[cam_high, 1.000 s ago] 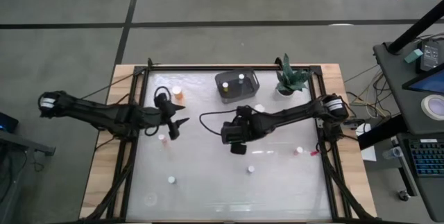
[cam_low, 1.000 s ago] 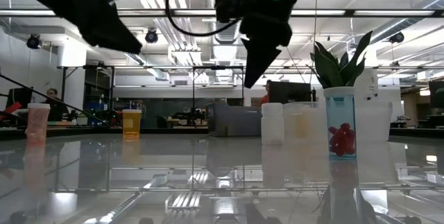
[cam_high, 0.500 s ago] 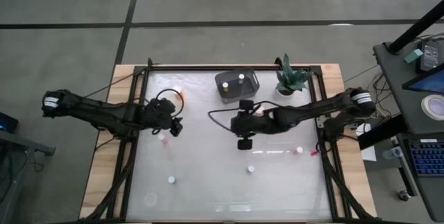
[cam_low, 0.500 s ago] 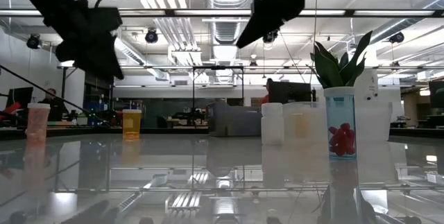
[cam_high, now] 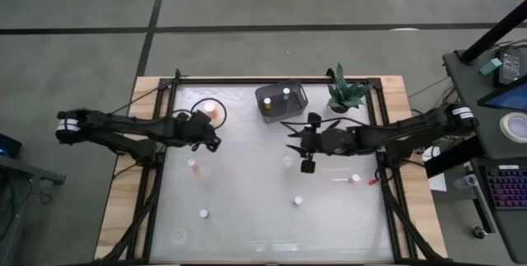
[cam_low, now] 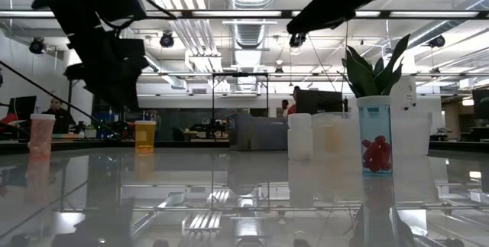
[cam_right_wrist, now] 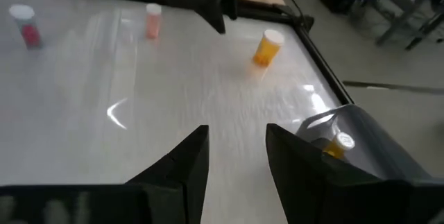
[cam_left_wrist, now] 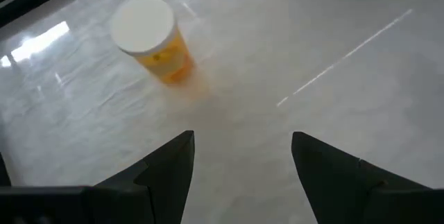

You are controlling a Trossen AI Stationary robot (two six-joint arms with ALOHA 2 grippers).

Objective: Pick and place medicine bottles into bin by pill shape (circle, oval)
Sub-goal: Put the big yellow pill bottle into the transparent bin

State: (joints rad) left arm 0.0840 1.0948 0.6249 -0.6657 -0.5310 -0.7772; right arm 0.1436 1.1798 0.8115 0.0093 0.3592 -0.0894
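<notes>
Ahead of left hand [cam_left_wrist: 239, 158]: orange white-capped medicine bottle [cam_left_wrist: 150, 47], upright on glossy white desk [cam_left_wrist: 361, 99], near, untouched.
Left hand: spread, empty.
Right hand [cam_right_wrist: 232, 154]: farther off, empty, fingers apart.

Two slim black jointed arms, each with a white band near its outer end, black looping cables and dark wedge-shaped fingers [cam_left_wrist: 170, 172].

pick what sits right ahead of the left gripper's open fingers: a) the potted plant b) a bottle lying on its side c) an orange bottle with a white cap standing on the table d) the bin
c: the left wrist view shows an upright orange bottle with a white cap just beyond the left gripper, whose fingers are apart and hold nothing; in the high view that bottle stands near the table's far left corner.
</notes>
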